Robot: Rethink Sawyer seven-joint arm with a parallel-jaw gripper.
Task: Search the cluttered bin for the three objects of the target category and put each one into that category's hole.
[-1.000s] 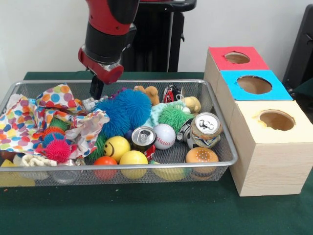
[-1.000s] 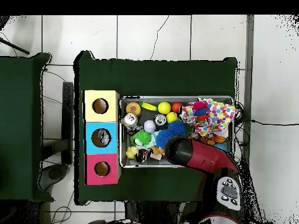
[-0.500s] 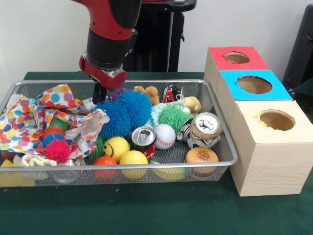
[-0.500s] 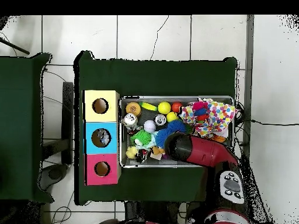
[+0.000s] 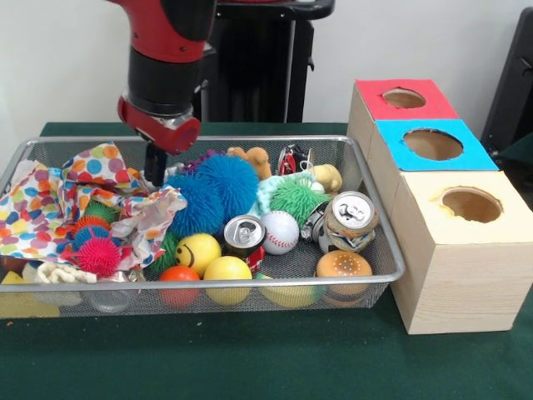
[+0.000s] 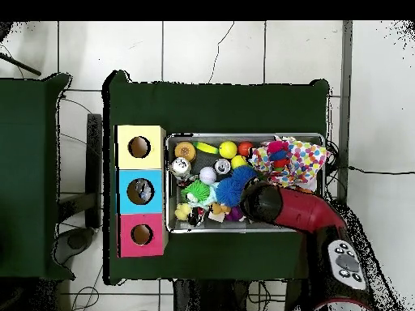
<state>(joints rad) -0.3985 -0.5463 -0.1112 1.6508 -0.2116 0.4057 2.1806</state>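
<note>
The wire bin (image 5: 275, 284) holds mixed clutter. My gripper (image 5: 155, 167) hangs low at the back left of it, between the polka-dot cloth (image 5: 50, 200) and a big blue fuzzy ball (image 5: 212, 187); nothing shows in its grasp. A green spiky ball (image 5: 296, 198), a baseball (image 5: 280, 231), two drink cans (image 5: 351, 221) (image 5: 244, 233), a smiley yellow ball (image 5: 198, 250) and a pink spiky ball (image 5: 97, 256) lie in the bin. Overhead, the arm (image 6: 280, 204) covers the bin's (image 6: 243, 136) lower right part.
Right of the bin stand three boxes with round top holes: red (image 5: 405, 98), blue (image 5: 433, 144) and yellow (image 5: 471, 204). A burger toy (image 5: 343, 267), a plain yellow ball (image 5: 226, 273) and a brown plush (image 5: 254, 158) also lie in the bin. Green cloth covers the table (image 5: 250, 358).
The arm has swung left in the front view and the gripper has moved a little, at about the same height, from beside the blue fuzzy ball towards the polka-dot cloth. The objects have not shifted.
</note>
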